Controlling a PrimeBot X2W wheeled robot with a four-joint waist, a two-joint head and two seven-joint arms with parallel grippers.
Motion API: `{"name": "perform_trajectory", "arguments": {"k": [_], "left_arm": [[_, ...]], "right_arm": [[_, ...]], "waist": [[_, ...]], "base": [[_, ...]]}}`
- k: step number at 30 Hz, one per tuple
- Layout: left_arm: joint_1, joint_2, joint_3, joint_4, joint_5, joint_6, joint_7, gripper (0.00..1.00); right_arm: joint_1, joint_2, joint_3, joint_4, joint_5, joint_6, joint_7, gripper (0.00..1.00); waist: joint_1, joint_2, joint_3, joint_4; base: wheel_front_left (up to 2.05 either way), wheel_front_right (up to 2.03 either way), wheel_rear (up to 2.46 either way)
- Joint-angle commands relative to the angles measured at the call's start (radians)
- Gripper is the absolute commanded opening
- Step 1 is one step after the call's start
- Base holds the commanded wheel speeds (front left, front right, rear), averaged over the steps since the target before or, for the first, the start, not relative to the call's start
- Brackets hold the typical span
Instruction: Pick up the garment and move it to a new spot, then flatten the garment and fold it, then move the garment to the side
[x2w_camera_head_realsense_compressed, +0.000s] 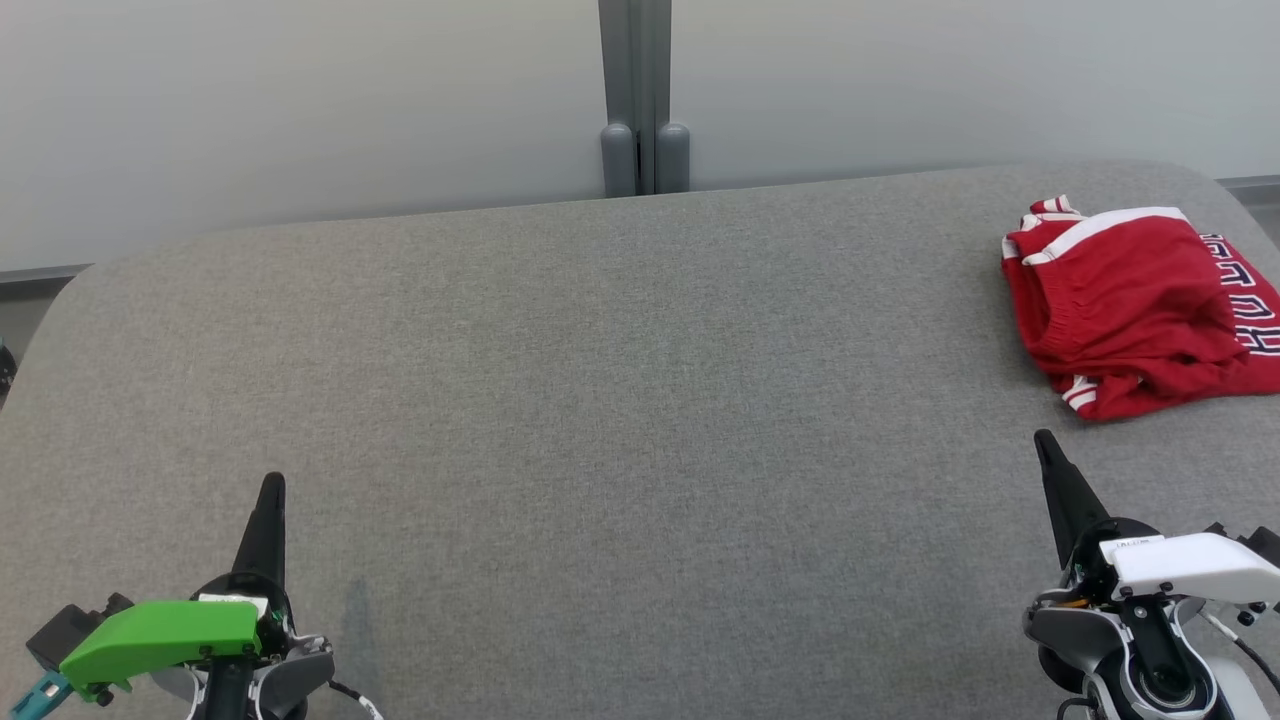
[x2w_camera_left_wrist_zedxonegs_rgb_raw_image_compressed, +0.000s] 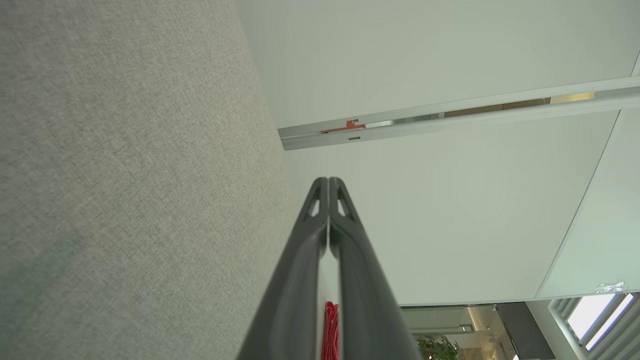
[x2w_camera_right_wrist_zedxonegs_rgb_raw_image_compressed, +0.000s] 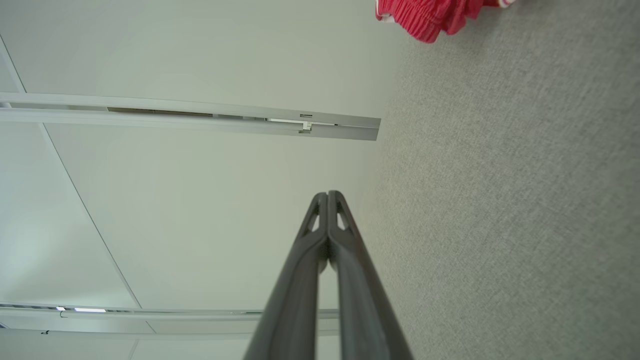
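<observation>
The garment (x2w_camera_head_realsense_compressed: 1140, 300) is red with white stripes and dark lettering, lying folded in a bundle at the far right of the grey table (x2w_camera_head_realsense_compressed: 600, 380). Its edge shows at the top of the right wrist view (x2w_camera_right_wrist_zedxonegs_rgb_raw_image_compressed: 430, 15), and a red sliver (x2w_camera_left_wrist_zedxonegs_rgb_raw_image_compressed: 330, 330) peeks between the left fingers. My left gripper (x2w_camera_head_realsense_compressed: 272, 485) sits at the lower left, shut and empty, far from the garment. My right gripper (x2w_camera_head_realsense_compressed: 1043, 440) is at the lower right, shut and empty, a short way in front of the garment. In both wrist views the fingertips (x2w_camera_left_wrist_zedxonegs_rgb_raw_image_compressed: 328, 181) (x2w_camera_right_wrist_zedxonegs_rgb_raw_image_compressed: 328, 194) press together.
A pale wall stands behind the table, with a grey post (x2w_camera_head_realsense_compressed: 643, 100) at its middle. The table's rounded far corners fall away at left and right. The garment reaches the right border of the head view.
</observation>
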Motion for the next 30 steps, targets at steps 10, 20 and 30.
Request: {"name": "perform_trajectory", "arguments": {"k": [10,20,30], "left_arm": [[-0.028,-0.010,0.024,0.006,-0.081,-0.021,0.023,0.00],[-0.034,-0.015,0.035,0.009,-0.116,-0.028,0.034,0.00],[-0.033,-0.016,0.038,0.009,-0.112,-0.028,0.037,0.00]], "right_arm": [[-0.033,0.009,-0.011,0.022,0.075,0.001,0.017,0.00],[-0.038,0.016,-0.018,0.033,0.108,0.001,0.026,0.00],[-0.038,0.018,-0.021,0.034,0.103,0.001,0.028,0.00]], "waist": [[0.0000,0.0000,-0.001,0.000],[0.0000,0.0000,-0.002,-0.001],[0.0000,0.0000,-0.002,-0.001]], "base": [[0.00,0.00,0.00],[0.00,0.00,0.00],[0.00,0.00,0.00]]}}
